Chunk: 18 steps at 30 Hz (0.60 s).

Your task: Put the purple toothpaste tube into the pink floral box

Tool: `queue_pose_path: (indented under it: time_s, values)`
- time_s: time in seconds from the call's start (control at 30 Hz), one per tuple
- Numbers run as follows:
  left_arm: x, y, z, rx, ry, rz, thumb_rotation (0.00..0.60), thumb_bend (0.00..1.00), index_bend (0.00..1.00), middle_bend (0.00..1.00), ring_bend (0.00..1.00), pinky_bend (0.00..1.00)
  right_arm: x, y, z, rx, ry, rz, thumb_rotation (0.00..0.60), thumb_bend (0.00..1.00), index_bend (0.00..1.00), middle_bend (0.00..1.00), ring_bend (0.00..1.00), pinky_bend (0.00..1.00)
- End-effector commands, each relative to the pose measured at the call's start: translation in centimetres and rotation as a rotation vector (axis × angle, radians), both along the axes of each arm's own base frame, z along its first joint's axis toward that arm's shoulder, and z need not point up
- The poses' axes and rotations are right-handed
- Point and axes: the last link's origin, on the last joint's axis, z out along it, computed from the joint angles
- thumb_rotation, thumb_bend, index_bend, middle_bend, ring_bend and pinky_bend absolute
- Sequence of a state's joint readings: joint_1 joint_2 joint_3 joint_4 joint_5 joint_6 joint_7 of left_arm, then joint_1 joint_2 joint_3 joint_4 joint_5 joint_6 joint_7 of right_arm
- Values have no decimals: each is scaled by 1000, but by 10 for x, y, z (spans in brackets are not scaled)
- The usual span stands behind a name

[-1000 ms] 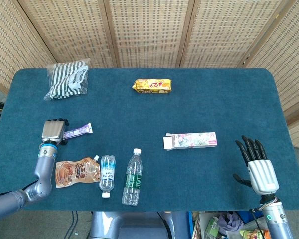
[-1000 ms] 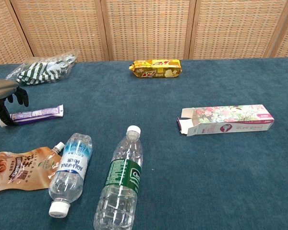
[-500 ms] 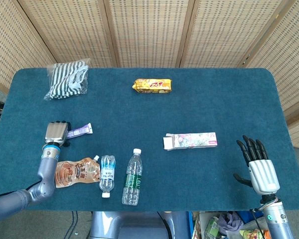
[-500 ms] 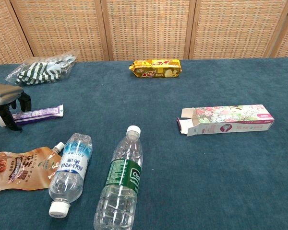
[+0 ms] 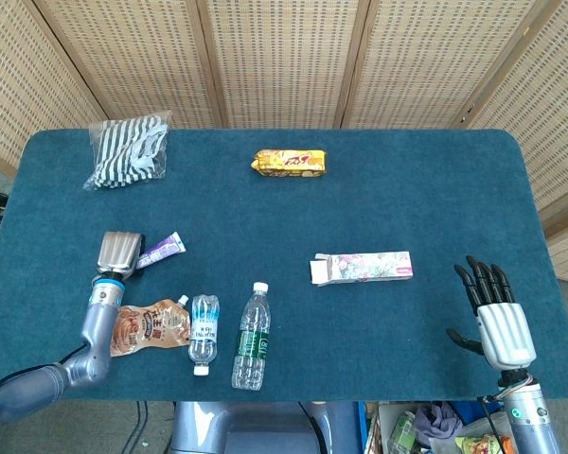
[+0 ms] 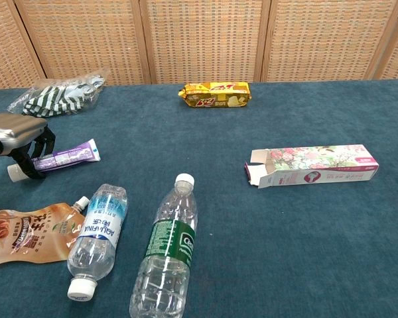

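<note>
Tube [image 6: 69, 156] clamped in left hand [image 6: 21, 137], barely lifted; box [image 6: 312, 165] at three o'clock, unfilled; right hand [image 5: 495, 317] splayed, idle.

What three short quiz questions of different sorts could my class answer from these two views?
1. True or false: the left hand holds the toothpaste tube.
2. Which end of the floral box is open in the chest view: A. left, B. right?
3. Fill in: the snack pack near the table's far edge is mainly ____.

Key: 1 true; 2 A; 3 yellow.
</note>
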<state>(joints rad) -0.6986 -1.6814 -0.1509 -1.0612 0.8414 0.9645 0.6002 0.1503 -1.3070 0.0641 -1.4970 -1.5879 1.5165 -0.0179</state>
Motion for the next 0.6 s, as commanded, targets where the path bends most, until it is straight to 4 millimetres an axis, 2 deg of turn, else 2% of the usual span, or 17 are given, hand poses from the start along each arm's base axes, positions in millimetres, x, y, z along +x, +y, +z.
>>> queue_pose_path:
  time_s: [0.03, 0.17, 0.3, 0.43, 0.6]
  values:
    - [4, -1, 5, 26, -24, -74, 600, 276, 792, 689, 613, 600, 0, 0, 1, -2, -2, -1, 600, 111, 40, 0, 0, 0]
    - [13, 2, 22, 51, -59, -140, 600, 277, 793, 690, 613, 600, 0, 0, 1, -4, -2, -1, 600, 111, 39, 0, 0, 0]
    - [26, 1, 47, 76, -128, -225, 600, 277, 794, 690, 613, 600, 0, 0, 0, -1, -3, 2, 600, 110, 39, 0, 0, 0]
    - [38, -4, 77, 78, -184, -321, 600, 276, 795, 690, 613, 600, 2, 0, 0, 0, -3, 5, 600, 111, 39, 0, 0, 0]
    - [53, -16, 103, 46, -256, -421, 600, 276, 795, 689, 613, 600, 3, 0, -2, 4, 2, 7, 600, 111, 39, 0, 0, 0]
